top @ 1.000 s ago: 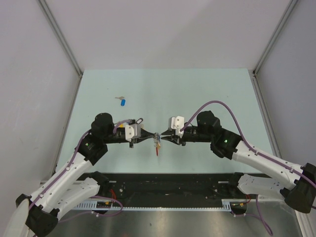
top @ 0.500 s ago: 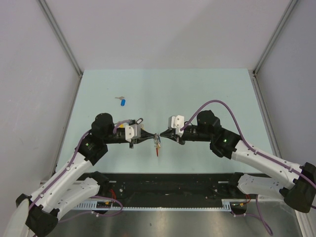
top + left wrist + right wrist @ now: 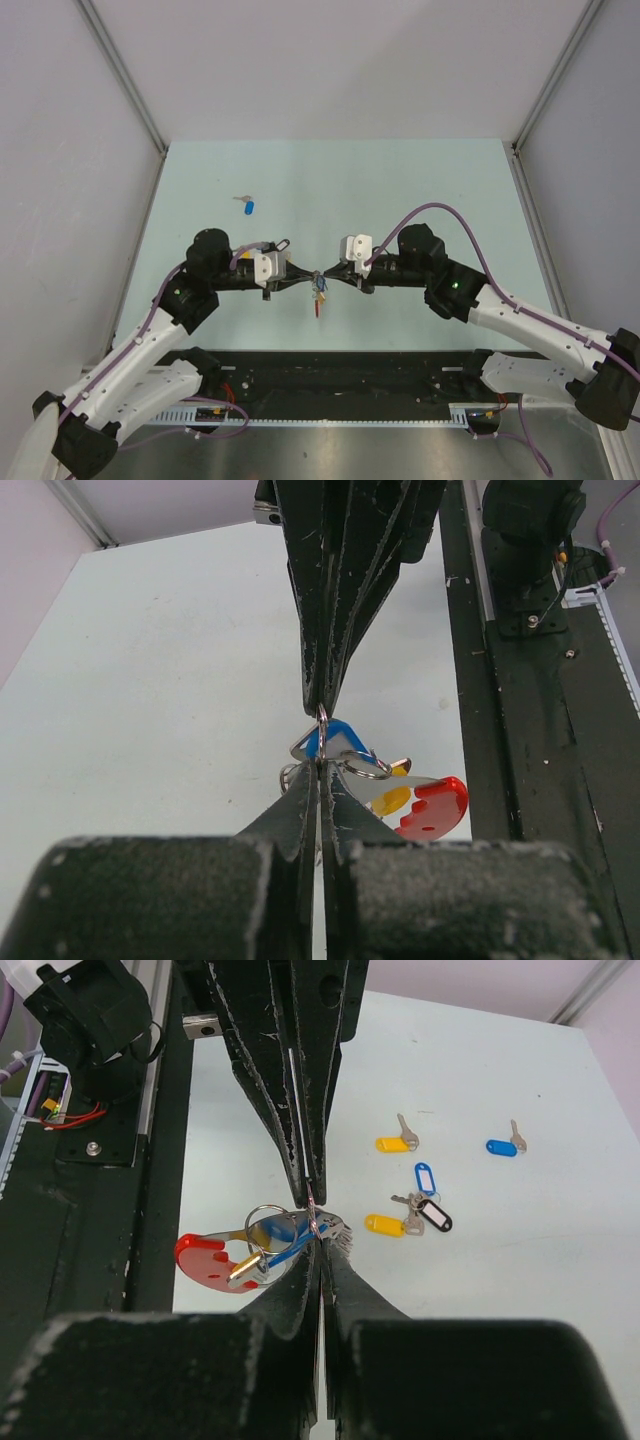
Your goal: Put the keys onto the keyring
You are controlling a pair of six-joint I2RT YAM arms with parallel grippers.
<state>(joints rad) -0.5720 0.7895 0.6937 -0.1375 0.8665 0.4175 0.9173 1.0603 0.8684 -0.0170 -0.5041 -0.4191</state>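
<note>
Red plastic of the keyring (image 3: 432, 805) dangled well above the surface (image 3: 500, 1280), a blue-tagged key (image 3: 335, 738) bunched on it. Left tool (image 3: 319, 775) and right tool (image 3: 318, 1250) met tip to tip, both pinched tight on its thin metal loop. Loose keys (image 3: 392, 1144) lay scattered beyond.

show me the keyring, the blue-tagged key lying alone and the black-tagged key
keyring (image 3: 437, 805), left wrist view, on its red plastic part
blue-tagged key (image 3: 250, 208), top view, on its blue tag
black-tagged key (image 3: 437, 1219), right wrist view, on its black tag
</note>
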